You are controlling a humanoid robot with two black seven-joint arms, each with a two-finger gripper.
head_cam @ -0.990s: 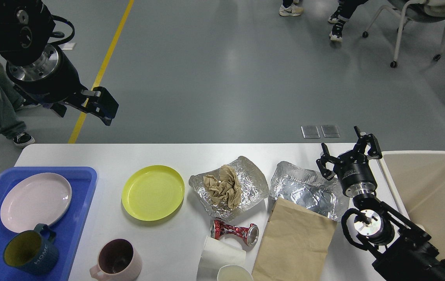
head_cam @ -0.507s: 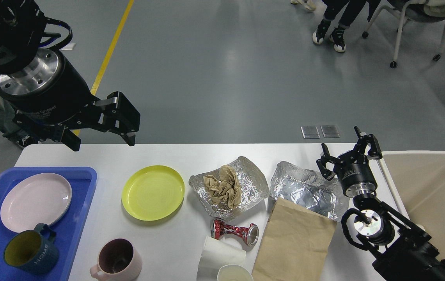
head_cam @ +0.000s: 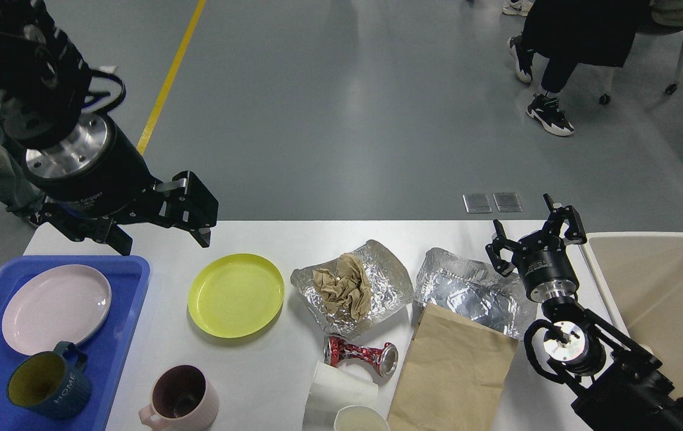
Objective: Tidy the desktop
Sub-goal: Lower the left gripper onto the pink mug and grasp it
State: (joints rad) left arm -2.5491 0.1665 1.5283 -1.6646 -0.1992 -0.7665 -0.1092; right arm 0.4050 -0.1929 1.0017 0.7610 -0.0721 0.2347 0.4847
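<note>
Above the desktop (head_cam: 269, 239), left tool (head_cam: 164, 230) as high as before, open.

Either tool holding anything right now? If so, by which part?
Nothing held. Left tool is open above the desktop; right tool is open and empty.

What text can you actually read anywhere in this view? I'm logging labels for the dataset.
"HOME" on the dark blue mug in the blue tray.
Print on the left gripper body: part reads like "Gripper", the rest too blurred.
Print on the right gripper body: too small to read.
Crushed red can: markings unreadable.
</note>
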